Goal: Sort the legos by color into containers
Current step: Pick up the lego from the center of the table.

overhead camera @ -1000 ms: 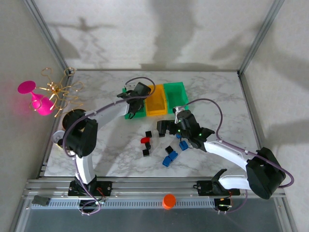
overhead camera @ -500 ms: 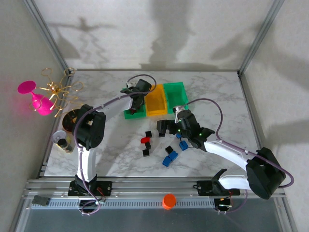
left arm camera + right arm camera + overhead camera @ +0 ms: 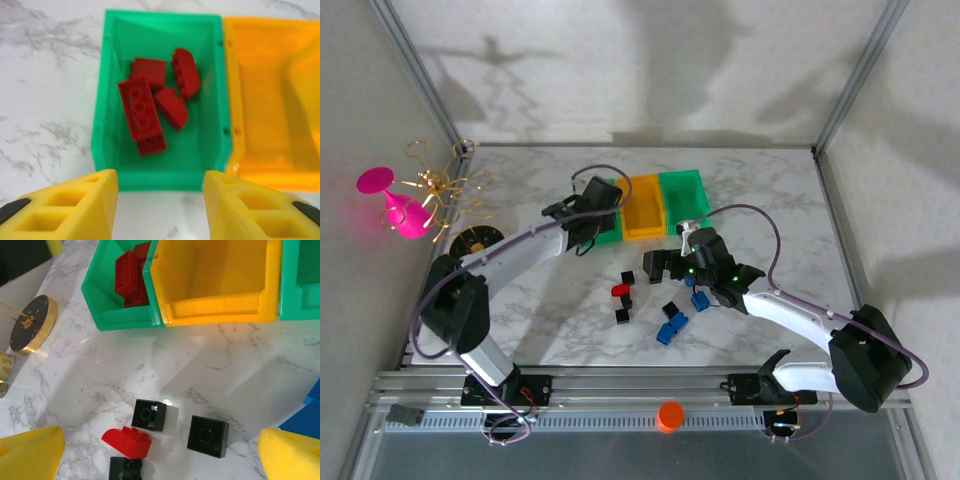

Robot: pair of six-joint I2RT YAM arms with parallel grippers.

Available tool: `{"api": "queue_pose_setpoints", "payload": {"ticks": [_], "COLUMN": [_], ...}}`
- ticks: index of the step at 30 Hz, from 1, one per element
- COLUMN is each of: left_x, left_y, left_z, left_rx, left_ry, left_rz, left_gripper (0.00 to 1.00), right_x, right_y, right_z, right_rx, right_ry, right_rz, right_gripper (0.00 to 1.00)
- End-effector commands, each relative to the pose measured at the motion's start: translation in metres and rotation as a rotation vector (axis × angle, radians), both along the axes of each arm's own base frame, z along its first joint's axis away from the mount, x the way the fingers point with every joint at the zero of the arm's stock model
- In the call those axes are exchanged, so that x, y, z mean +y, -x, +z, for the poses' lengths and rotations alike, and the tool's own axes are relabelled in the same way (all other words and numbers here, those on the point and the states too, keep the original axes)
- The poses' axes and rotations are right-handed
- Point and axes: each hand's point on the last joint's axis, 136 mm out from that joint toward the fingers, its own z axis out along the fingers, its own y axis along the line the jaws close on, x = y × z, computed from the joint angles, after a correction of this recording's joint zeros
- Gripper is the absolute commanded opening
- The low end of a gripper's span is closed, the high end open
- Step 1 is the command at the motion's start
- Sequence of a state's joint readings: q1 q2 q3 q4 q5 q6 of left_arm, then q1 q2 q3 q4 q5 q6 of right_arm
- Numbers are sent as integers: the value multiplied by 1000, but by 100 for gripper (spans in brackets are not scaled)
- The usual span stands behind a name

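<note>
The containers sit in a row at the back: left green bin (image 3: 608, 232), yellow bin (image 3: 642, 208), right green bin (image 3: 683, 197). Several red legos (image 3: 145, 115) lie in the left green bin (image 3: 162, 181). The yellow bin (image 3: 280, 100) looks empty. My left gripper (image 3: 160, 200) is open with nothing between its fingers, just in front of that bin's near wall (image 3: 590, 232). My right gripper (image 3: 160, 455) is wide open above a loose red lego (image 3: 127, 441) and black legos (image 3: 149, 415) (image 3: 207, 436). Blue legos (image 3: 665, 333) lie near them on the table.
A black-and-gold round dish (image 3: 475, 240) sits left of the bins, also seen at the left edge (image 3: 30, 322). A pink glass (image 3: 400, 205) and gold wire ornament (image 3: 440, 185) stand at the far left. An orange cap (image 3: 669, 415) rests on the front rail.
My left gripper has opened and drawn back left and nearer from over the left green bin. The right arm and loose legos have not moved.
</note>
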State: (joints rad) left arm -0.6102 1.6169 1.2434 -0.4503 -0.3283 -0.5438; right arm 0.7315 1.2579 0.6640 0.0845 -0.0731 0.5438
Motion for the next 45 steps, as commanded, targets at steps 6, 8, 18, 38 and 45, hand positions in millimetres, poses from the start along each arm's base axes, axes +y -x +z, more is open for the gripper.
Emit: {"api": "queue_pose_setpoints", "payload": {"ticks": [6, 8, 18, 38, 45], "left_x": [-24, -29, -57, -69, -67], "left_y": [72, 83, 120, 126, 121], "left_z": [-27, -37, -81, -147, -153], "left_rx": [71, 89, 166, 266, 261], "left_ry": [60, 80, 61, -23, -59], "left_rz": [-75, -81, -108, -118, -108], "left_gripper": [55, 57, 69, 71, 63], "right_x": [-8, -10, -16, -22, -22], "right_y": [15, 19, 31, 35, 34], "right_z": [-19, -27, -44, -49, -51], "right_rx": [46, 67, 131, 127, 125], "right_ry": [6, 14, -31, -20, -14], "right_rz": [22, 23, -7, -17, -15], "right_gripper": [99, 99, 99, 99, 99]}}
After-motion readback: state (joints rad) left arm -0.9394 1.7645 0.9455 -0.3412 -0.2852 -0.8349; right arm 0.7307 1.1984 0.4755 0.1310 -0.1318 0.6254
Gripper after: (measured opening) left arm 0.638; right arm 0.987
